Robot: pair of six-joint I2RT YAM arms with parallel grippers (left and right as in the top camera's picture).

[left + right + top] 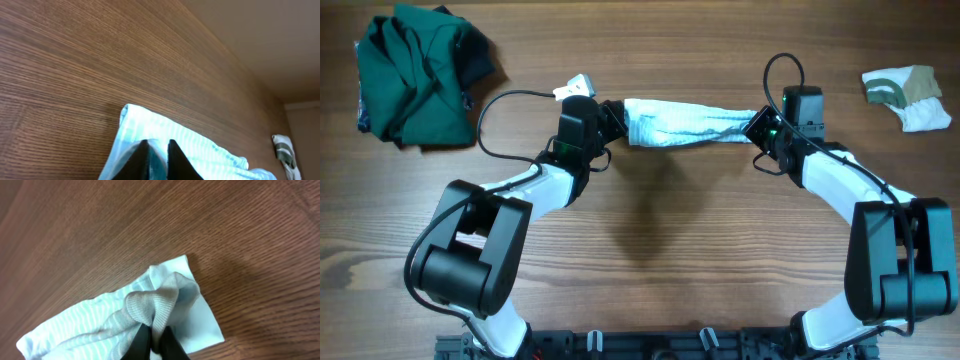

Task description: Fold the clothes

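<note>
The pale blue-and-white striped garment [685, 125] hangs stretched between my two grippers above the far middle of the table. My left gripper [613, 118] is slightly open at its left end; the left wrist view shows the fingertips [157, 146] slightly parted at the striped cloth [200, 150]. My right gripper [760, 127] is shut on its right end; the right wrist view shows the fingers [155, 336] clamping a bunched grey ribbed edge of the garment [150, 305]. The dark green garment [415, 70] lies crumpled at the far left. The small white-and-olive piece [910, 95] lies at the far right.
The wooden table [650, 260] spreads under both arms. A black cable [490, 110] loops from the left arm near the green garment. A small white tag [575, 87] sits behind the left wrist. The white-and-olive piece also shows in the left wrist view [284, 150].
</note>
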